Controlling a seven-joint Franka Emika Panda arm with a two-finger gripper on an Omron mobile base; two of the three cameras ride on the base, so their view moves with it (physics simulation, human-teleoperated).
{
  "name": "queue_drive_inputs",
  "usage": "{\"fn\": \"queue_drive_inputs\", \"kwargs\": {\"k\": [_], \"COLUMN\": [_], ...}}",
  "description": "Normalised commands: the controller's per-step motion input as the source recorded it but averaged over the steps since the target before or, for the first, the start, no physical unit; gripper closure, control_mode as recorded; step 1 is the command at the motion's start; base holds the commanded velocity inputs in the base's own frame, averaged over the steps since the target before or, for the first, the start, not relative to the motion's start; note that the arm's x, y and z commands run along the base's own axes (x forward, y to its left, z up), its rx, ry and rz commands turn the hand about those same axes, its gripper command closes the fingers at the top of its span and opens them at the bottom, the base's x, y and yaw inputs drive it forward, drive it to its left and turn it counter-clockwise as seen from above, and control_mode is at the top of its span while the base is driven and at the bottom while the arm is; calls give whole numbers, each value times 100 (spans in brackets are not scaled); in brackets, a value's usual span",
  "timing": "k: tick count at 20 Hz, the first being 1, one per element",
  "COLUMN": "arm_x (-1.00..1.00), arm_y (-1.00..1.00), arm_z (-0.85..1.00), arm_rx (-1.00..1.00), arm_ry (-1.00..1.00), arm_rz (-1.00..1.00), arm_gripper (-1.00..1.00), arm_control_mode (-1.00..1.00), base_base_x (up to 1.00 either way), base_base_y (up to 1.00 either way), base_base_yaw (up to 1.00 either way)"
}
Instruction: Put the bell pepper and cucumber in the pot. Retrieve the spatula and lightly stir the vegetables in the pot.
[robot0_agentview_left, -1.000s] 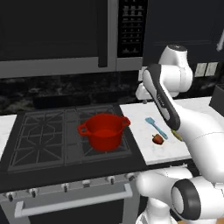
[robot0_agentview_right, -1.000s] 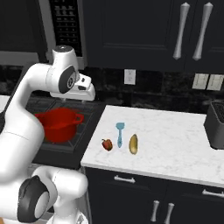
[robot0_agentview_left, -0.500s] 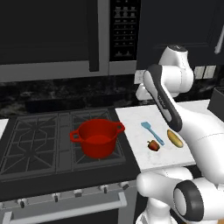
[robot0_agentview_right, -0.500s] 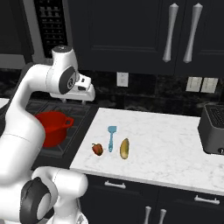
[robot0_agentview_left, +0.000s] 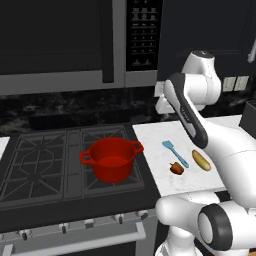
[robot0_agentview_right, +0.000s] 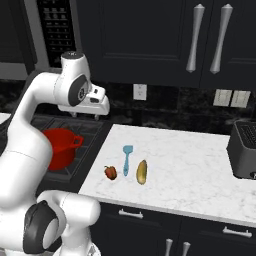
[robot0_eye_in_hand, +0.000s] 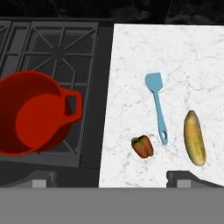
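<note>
The red pot (robot0_agentview_left: 112, 159) stands empty on the black gas stove (robot0_agentview_left: 40, 165), at its right-hand burner, one loop handle pointing toward the white marbled counter (robot0_agentview_right: 200, 165); in the hand view the pot (robot0_eye_in_hand: 30, 113) lies at about 9 o'clock, its near handle toward 3 o'clock. On the counter, well apart from the pot, three things lie close together near the front edge; the small red-orange bell pepper (robot0_agentview_right: 110, 172) is nearest the stove; the light-blue spatula (robot0_agentview_right: 126, 159) lies just beside it, blade toward the back wall, handle end toward the front; the yellowish-green, oblong cucumber (robot0_agentview_right: 142, 171) rests on the spatula's far side. In the hand view the pepper (robot0_eye_in_hand: 142, 147) sits at about 5 o'clock, the spatula (robot0_eye_in_hand: 158, 106) at 3 o'clock from centre with its handle tip close to the pepper but apart from it, and the cucumber (robot0_eye_in_hand: 194, 138) at 4 o'clock, roughly parallel to the handle. The gripper (robot0_agentview_right: 86, 115) hangs high above the seam between stove and counter, jaws spread wide, holding nothing; a dark toaster (robot0_agentview_right: 244, 150) stands at the counter's right end.
</note>
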Motion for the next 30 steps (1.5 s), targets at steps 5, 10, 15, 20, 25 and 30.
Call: {"fn": "queue_drive_inputs", "kwargs": {"k": [5,10,15,20,25,30], "arm_x": [-26,-27,-3,4,10,18], "arm_y": [-62,-63,-10,-54,-62,-52], "arm_z": [-32,-69,-83,-63,-50,-46], "arm_rx": [0,0,-1,-1,-1,0], "arm_ry": [0,0,5,1,4,5], "arm_rz": [0,0,0,0,0,0], "arm_gripper": [-100,-100,-100,-100,-100,-100], "arm_control_mode": [-100,-100,-100,-100,-100,-100], "base_base_x": [0,0,0,0,0,0], "base_base_y": [0,0,0,0,0,0], "base_base_yaw": [0,0,0,0,0,0]}}
